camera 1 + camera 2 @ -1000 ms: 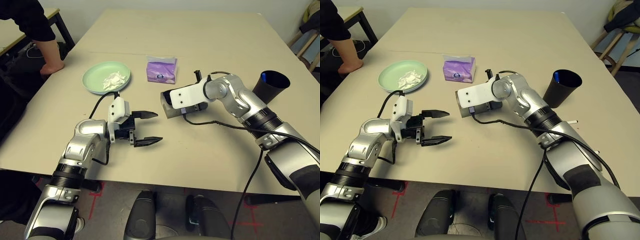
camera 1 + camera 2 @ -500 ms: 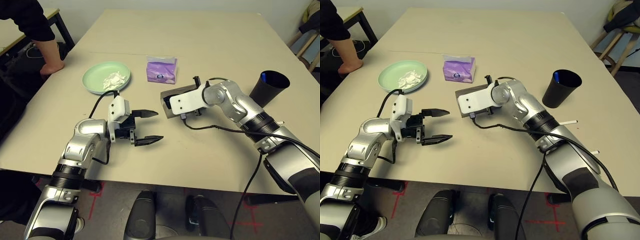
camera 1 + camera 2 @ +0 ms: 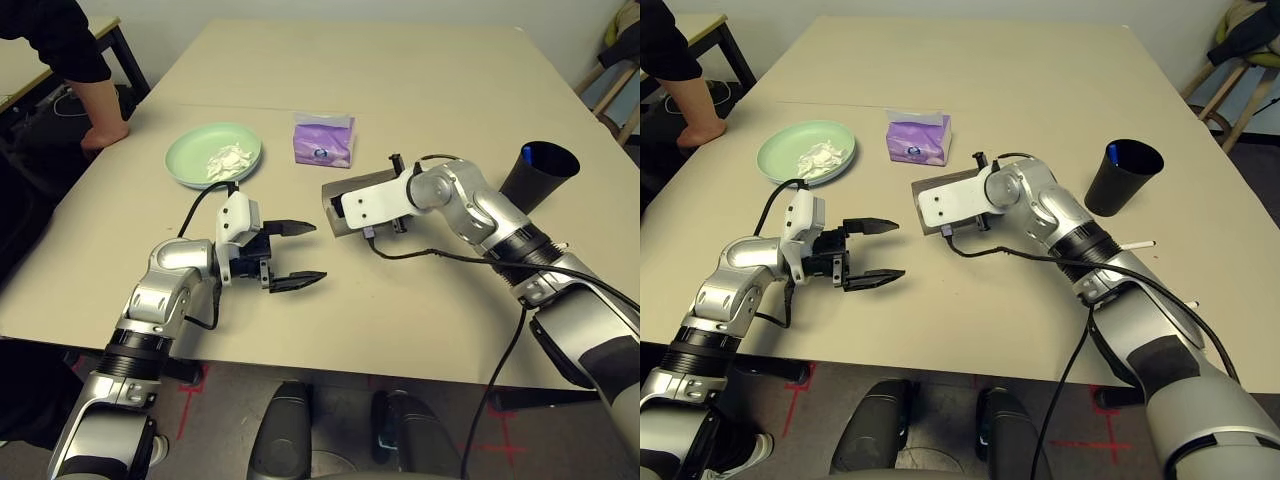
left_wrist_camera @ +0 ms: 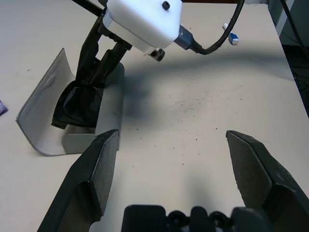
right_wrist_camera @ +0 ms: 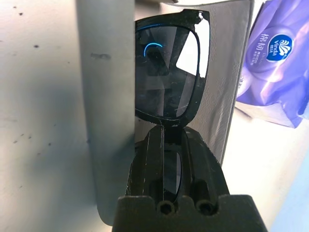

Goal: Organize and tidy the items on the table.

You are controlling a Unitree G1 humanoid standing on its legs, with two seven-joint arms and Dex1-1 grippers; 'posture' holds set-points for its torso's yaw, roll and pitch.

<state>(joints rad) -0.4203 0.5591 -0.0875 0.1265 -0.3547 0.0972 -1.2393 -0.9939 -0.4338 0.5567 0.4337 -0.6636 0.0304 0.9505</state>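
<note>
My right gripper (image 5: 171, 159) is shut on the black sunglasses (image 5: 169, 77) and holds them inside the open grey glasses case (image 3: 338, 222) near the middle of the table (image 3: 420, 90). The left gripper (image 3: 315, 252) hangs open and empty above the table, just left of the case. A pale green plate (image 3: 195, 160) with crumpled white tissue (image 3: 228, 160) lies at the back left. Beside it stands the purple tissue pack (image 3: 323, 139). The black cup (image 3: 540, 172) stands at the right, with white markers (image 3: 1137, 244) near it.
A person's arm (image 3: 95, 100) leans on the table's left edge. A smaller table (image 3: 20, 75) stands beyond it, and a chair (image 3: 615, 70) is at the far right. The right arm's cable (image 3: 440, 257) trails across the table.
My right gripper has tilted and sunk lower with the sunglasses into the case. The left arm has stayed where it was.
</note>
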